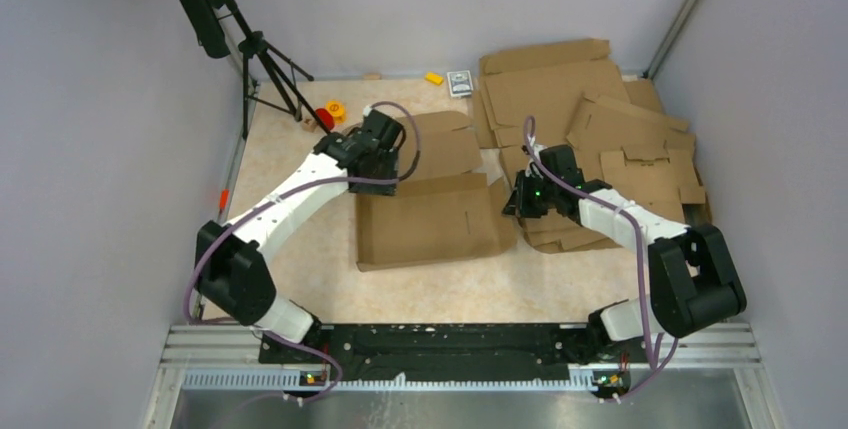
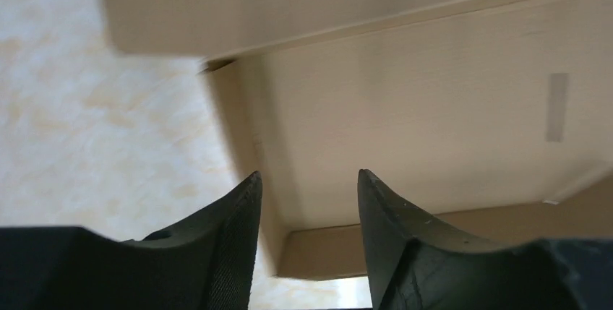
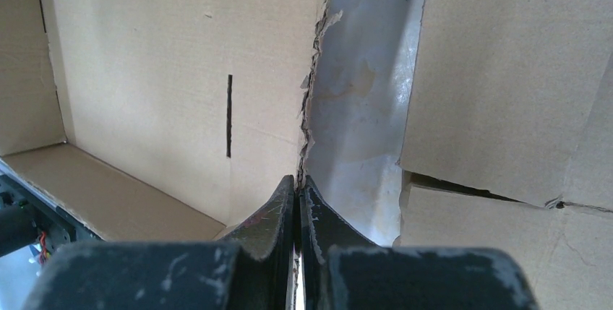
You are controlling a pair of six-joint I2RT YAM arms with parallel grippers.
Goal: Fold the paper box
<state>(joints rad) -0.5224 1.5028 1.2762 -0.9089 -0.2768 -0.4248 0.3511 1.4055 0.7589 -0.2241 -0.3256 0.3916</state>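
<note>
Lying near the middle of the desk (image 1: pixel 420 294), the paper box (image 1: pixel 430 219) is partly formed: its brown floor panel sits flat with low walls raised along the left, near and right sides, and a further panel stretches flat toward the back. The left hand (image 2: pixel 307 180) hovers over the box's rear left corner with its fingers (image 2: pixel 235 245) spread apart; the left wall shows below the gap between them and nothing is clamped. The right hand (image 3: pixel 296 183) is at the box's right wall, its two fingers pressed together, their tips meeting the foot of a ragged, torn cardboard edge; whether any of that edge is nipped between them cannot be told. A thin slit (image 3: pixel 229 115) cuts the inner panel just left of that edge. Just beside the box on its right, reaching to the back corner, lies a loose heap of cardboard blanks (image 1: pixel 600 119). A black tripod (image 1: pixel 262 54) stands at the rear left.
</note>
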